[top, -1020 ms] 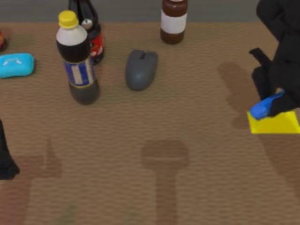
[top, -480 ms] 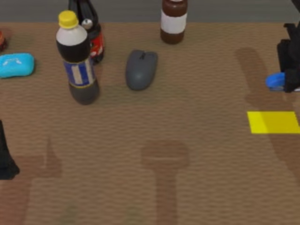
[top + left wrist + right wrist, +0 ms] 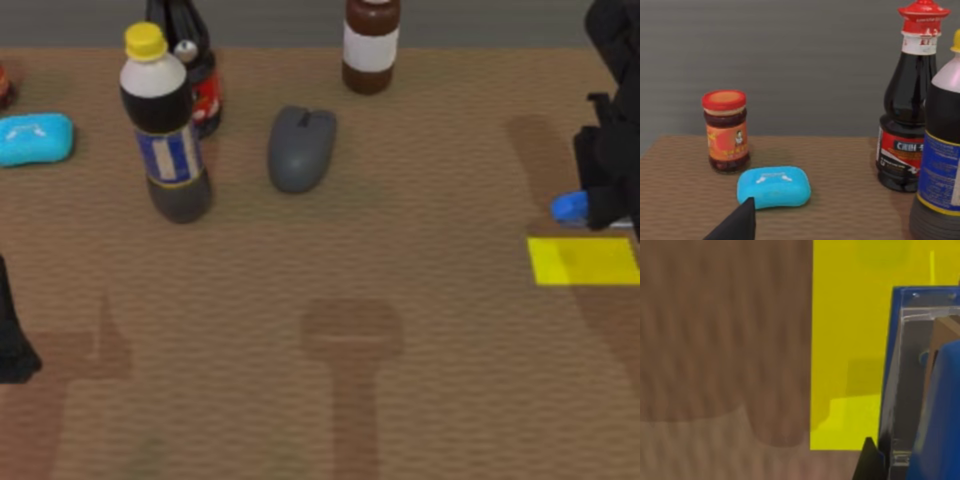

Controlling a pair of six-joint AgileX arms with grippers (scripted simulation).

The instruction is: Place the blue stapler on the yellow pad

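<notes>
Currently the blue stapler (image 3: 571, 207) is carried by the right claw (image 3: 600, 205) at the tabletop's (image 3: 420, 300) right edge, raised just beyond the far side of the yellow pad (image 3: 583, 260) as seen from above. Only the stapler's rounded tip is shown there, the rest being hidden under the dark arm. From the right wrist camera, the stapler (image 3: 920, 385) is seen close up with its metal inner parts visible, and the pad (image 3: 850, 340) is spread beneath it; the claw appears to be pinching the stapler, though its fingers are largely covered.

The left claw (image 3: 735, 225) is parked at the tabletop's left edge, and whether its fingers are spread or pressed together cannot be told.

Elsewhere, a grey mouse (image 3: 300, 148), a yellow-capped bottle (image 3: 165, 125), a soy sauce bottle (image 3: 907, 100), a brown jar (image 3: 370, 45), a red-lidded jar (image 3: 726, 131) and a cyan rounded object (image 3: 35, 139) are set along the far side.
</notes>
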